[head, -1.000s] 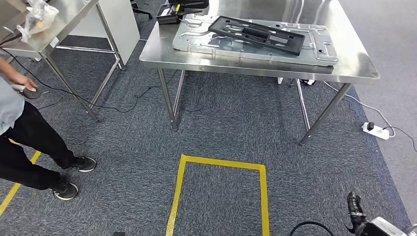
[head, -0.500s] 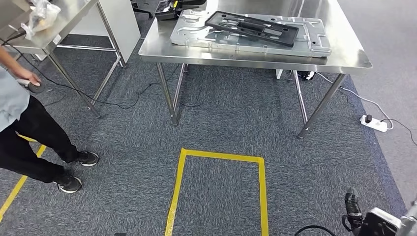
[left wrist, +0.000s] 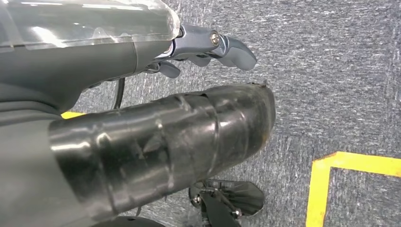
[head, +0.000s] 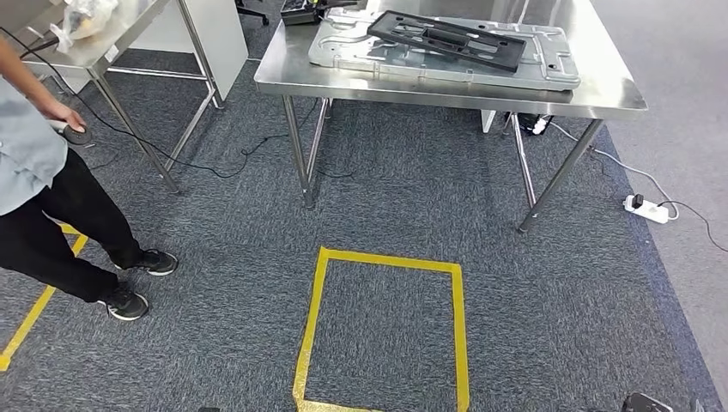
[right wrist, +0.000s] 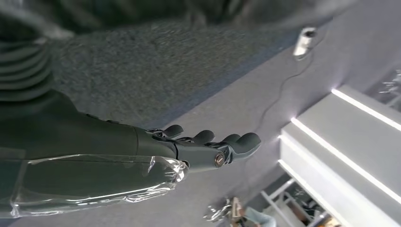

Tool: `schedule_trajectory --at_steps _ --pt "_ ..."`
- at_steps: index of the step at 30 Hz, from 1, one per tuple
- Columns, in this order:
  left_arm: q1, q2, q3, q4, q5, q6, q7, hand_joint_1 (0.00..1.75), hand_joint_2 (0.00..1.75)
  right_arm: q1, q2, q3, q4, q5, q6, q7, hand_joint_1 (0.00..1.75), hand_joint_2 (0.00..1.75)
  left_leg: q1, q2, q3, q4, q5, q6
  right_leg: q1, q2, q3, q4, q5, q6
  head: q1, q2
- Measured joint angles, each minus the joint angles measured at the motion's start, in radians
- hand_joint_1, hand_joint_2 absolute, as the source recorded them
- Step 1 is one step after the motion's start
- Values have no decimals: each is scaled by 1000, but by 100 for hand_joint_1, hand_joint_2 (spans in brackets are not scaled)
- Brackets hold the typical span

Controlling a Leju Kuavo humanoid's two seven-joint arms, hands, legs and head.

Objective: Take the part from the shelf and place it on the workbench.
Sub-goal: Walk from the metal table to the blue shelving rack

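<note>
Since a second ago our whole view has barely changed and our right hand has dropped out of the head view's 5 o'clock corner, so that hand is moving, not the steel workbench at 12 o'clock. Both hands hang empty over the carpet, left hand and right hand with fingers loosely apart. We judge the black part on the grey plate already delivered; next comes stepping away, minding the person at 9 o'clock.

Workbench ahead; person left.
</note>
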Motion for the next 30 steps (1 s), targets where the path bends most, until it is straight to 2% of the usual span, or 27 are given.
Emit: schedule_trajectory --at_steps 1,3,4,5,6,8,9,10,11,12,14,15,16,19,20,21,22,24,25,26,27,28,30 --pt "0 0 0 0 0 0 2 0 0 -12 -4 -18 30 11 -15 11 0 0 -1 0 -5 5 2 -5 3 1 8 -22 0 -6 0 0" --pt "-1 -1 1 0 0 0 4 0 0 -41 -19 -74 135 23 -59 29 0 0 -1 -1 -9 7 10 -19 5 1 -1 -28 7 -19 0 0" --pt "-1 -1 2 0 0 0 5 0 0 -58 -27 -109 203 24 -83 40 0 0 0 -3 -13 11 7 -25 3 0 -3 -34 11 -27 0 0" --pt "0 -1 3 0 0 0 5 0 0 -71 -34 -143 273 25 -108 56 0 0 1 -5 -19 24 -9 -31 0 -2 -7 -36 18 -36 -1 0" --pt "0 -1 5 0 1 1 5 0 0 -82 -39 -173 337 27 -130 78 0 0 2 -6 -31 55 -40 -37 -3 -4 -13 -39 26 -44 -2 0" --pt "0 -1 9 0 3 1 5 0 0 -95 -45 -219 456 31 -155 134 0 0 9 -7 -68 169 -128 -47 -2 -6 -31 -38 40 -52 -3 0" --pt "0 -2 10 0 4 2 5 0 0 -100 -46 -236 508 36 -159 164 0 0 11 -7 -83 227 -159 -51 -1 -6 -41 -37 46 -53 -3 0" --pt "0 -2 11 0 4 3 5 0 0 -103 -46 -249 556 44 -157 194 0 0 13 -7 -86 263 -172 -54 0 -6 -51 -35 52 -53 -3 0" --pt "0 -2 12 0 4 3 5 0 0 -106 -46 -259 596 54 -151 222 0 0 14 -7 -72 261 -164 -54 1 -5 -60 -32 58 -52 -3 0" --pt "0 -2 12 0 4 4 4 0 0 -108 -46 -265 629 66 -142 246 0 0 14 -7 -38 220 -141 -52 1 -4 -68 -29 62 -50 -3 0" --pt "-1 -1 13 0 5 4 3 0 0 -112 -42 -271 681 81 -120 273 0 0 10 -8 61 69 -96 -40 3 -3 -77 -24 70 -45 -3 0" --pt "-2 -1 14 0 6 5 3 0 0 -114 -39 -273 700 84 -112 278 0 0 7 -8 97 9 -81 -35 3 -3 -80 -23 74 -41 -3 0" --pt "-3 0 14 0 8 5 2 0 0 -117 -37 -276 715 85 -107 280 0 0 3 -9 117 -30 -75 -30 3 -3 -81 -23 80 -35 -3 0" --pt "-3 -1 15 0 11 6 2 0 0 -125 -37 -286 747 87 -102 285 0 0 0 -6 111 -51 -58 -19 -1 -3 -85 -26 94 -15 -3 0" --pt "-3 -2 16 0 11 6 2 0 0 -126 -38 -289 754 90 -98 284 0 0 3 -5 108 -59 -48 -12 0 -2 -91 -18 83 -11 -2 0" --pt "-3 -2 16 0 11 6 2 0 0 -127 -40 -291 759 95 -91 284 0 0 6 -3 103 -66 -37 -4 1 -1 -101 7 56 -7 -2 0" --pt "-3 -3 17 0 11 6 1 0 0 -127 -41 -292 763 102 -82 283 0 0 8 -1 97 -70 -27 2 1 0 -118 52 15 -5 -2 0" --pt "-3 -3 17 0 11 7 0 0 0 -127 -44 -293 771 119 -63 280 0 0 6 0 76 -66 -14 8 1 1 -158 174 -68 0 -2 0" --pt "-2 -3 18 0 10 7 -1 0 0 -127 -45 -293 775 128 -56 280 0 0 5 1 64 -59 -10 8 1 0 -167 220 -86 2 -2 0" --pt "-2 -3 18 0 10 6 -2 0 0 -127 -46 -293 778 135 -52 280 0 0 5 2 52 -52 -7 7 0 0 -161 237 -84 5 -2 0" --pt "-2 -3 18 0 10 6 -2 0 0 -127 -47 -292 780 139 -48 280 0 0 5 2 40 -42 -6 6 -2 0 -136 214 -66 6 -2 0" --pt "-2 -3 18 0 10 6 -4 0 0 -128 -48 -292 782 143 -43 281 0 0 6 1 29 -32 -5 4 -4 0 -92 155 -39 7 -2 0" --pt "-2 -3 18 0 10 6 -7 0 0 -130 -50 -292 785 149 -30 285 0 0 5 1 10 -11 -7 -3 -4 0 -10 26 -10 2 -2 0"
